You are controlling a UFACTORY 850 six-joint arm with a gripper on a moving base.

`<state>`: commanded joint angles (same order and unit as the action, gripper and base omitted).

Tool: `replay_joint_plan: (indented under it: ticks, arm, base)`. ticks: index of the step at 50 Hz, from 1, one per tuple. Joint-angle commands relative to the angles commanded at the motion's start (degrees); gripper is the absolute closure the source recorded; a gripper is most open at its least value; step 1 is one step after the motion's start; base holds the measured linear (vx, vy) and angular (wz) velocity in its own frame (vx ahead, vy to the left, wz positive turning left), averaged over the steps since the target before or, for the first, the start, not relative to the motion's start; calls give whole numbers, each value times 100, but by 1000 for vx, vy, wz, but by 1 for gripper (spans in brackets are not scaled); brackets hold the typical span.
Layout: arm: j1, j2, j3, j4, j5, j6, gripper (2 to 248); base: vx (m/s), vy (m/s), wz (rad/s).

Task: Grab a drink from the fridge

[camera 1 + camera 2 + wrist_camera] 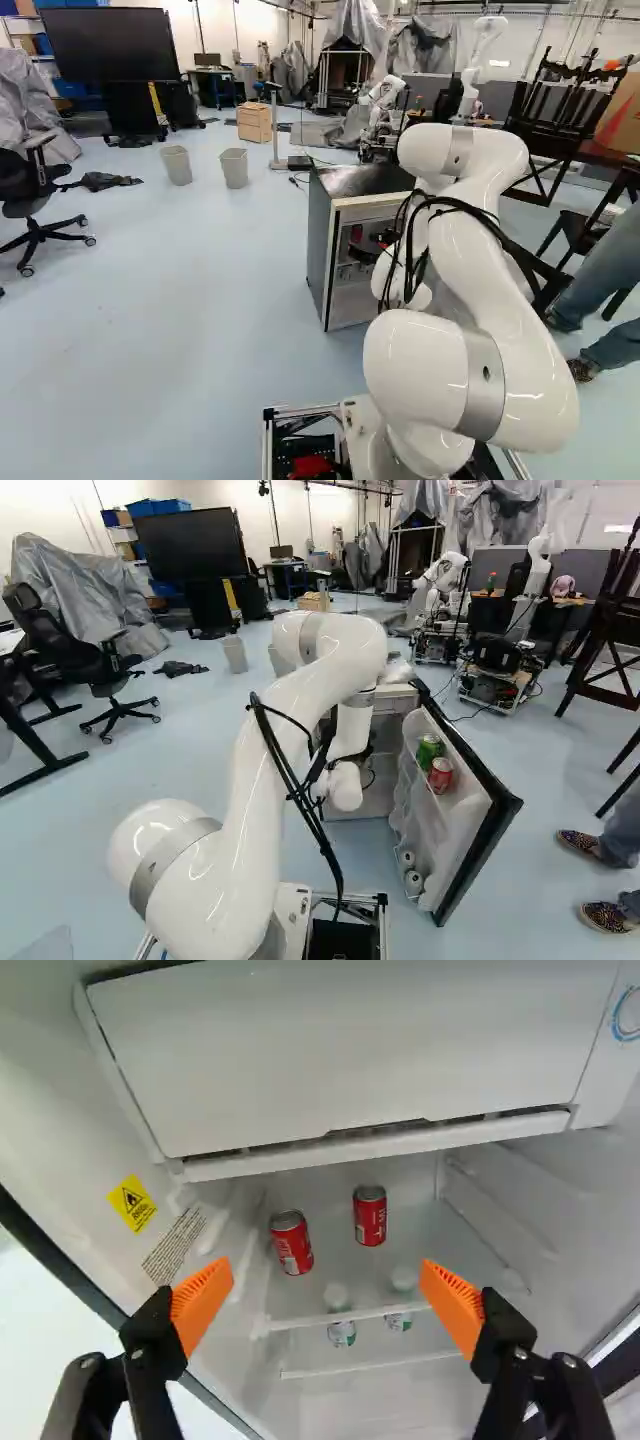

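Overlapping pair behind arm [515, 340], close-up into fridge [340, 1050]

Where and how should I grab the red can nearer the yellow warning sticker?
I'd grip that can around mid-body, coming in through the open front of the fridge with the open claw straddling it. It stands upright, round wall exposed, and the gap to the other red can probably leaves finger room.

One red cylindrical metal can [291, 1243] and its red twin can [370, 1217] have white markings and silver lids; the yellow rectangular sticker [131, 1203] bears a black-outlined triangle.
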<state>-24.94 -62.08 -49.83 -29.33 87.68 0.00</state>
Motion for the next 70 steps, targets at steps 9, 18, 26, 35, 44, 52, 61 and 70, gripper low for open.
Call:
replay_joint_plan:
  ticks: [9,18,26,35,44,52,61,70]
  arm:
    - [-42,-84,-175,-69,-32,0,3]
    - [-77,-174,-361,-178,-37,0,3]
    - [-107,-256,-529,-281,-50,0,3]
    - [-120,-346,-715,-397,-129,0,3]
    - [-108,-436,-900,-516,-256,0,3]
    - [-89,-511,-1053,-622,-371,0,3]
    - [-60,-592,-1220,-746,-504,0,3]
    - [-28,-673,-1386,-871,-638,0,3]
  base:
    - [0,0,0]
    - [0,0,0]
    - [0,0,0]
    - [0,0,0]
    - [0,0,0]
    - [0,0,0]
    - [0,0,0]
    - [0,0,0]
